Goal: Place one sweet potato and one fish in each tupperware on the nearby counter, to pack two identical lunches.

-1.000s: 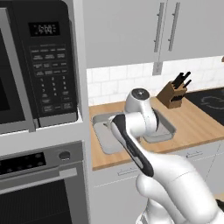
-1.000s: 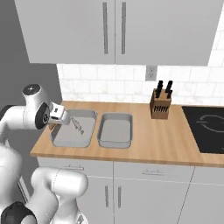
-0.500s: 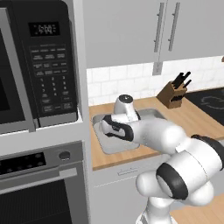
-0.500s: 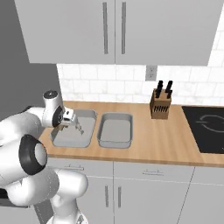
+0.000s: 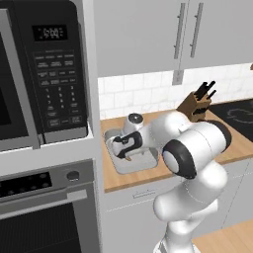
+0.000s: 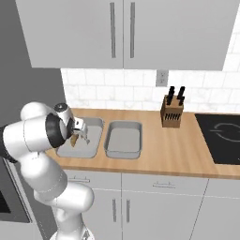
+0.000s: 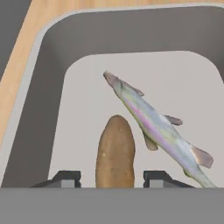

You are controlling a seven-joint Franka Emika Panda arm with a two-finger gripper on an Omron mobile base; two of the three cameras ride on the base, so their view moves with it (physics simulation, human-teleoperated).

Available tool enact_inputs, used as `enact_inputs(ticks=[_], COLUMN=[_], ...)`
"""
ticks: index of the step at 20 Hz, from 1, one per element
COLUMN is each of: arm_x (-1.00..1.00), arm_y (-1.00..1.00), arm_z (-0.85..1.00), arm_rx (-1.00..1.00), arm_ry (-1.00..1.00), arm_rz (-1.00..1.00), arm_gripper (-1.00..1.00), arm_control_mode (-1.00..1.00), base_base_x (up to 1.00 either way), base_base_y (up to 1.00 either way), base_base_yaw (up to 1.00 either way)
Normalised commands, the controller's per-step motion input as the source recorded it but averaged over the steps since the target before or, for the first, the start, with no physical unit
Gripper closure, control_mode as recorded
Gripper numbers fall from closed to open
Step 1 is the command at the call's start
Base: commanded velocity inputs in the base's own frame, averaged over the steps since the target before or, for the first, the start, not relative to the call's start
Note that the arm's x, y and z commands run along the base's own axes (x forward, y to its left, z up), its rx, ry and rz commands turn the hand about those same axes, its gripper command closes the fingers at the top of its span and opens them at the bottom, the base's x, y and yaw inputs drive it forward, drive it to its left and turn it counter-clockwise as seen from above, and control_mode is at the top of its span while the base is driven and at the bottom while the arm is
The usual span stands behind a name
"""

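Down low inside the left tupperware (image 6: 80, 140), gripper (image 7: 114, 178) right over a sweet potato (image 7: 115, 152) lying on the tray floor. Fingertips (image 7: 65, 178) parted on either side of the potato with a gap showing, so looks like a release rather than a hold. A fish (image 7: 156, 128) lies beside the potato on the same floor. So first lunch seemingly packed. Second tupperware (image 6: 123, 139) just to the right on the counter (image 6: 178, 147) with nothing visible in it yet. Still needed, by the look of it: one potato and one fish there.
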Motion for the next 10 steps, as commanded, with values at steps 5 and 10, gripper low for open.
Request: enact_inputs(ticks=[5,10], arm_x=[0.00,-0.55], arm_y=[0.04,-0.11], arm_z=[0.79,1.00], arm_rx=[0.00,0.00], arm_ry=[0.04,0.05], arm_rz=[-0.01,0.00], arm_gripper=[-1.00,-1.00], arm_control_mode=[-1.00,-1.00], base_base_x=[0.00,0.00], base_base_y=[0.00,0.00], base_base_yaw=[0.00,0.00])
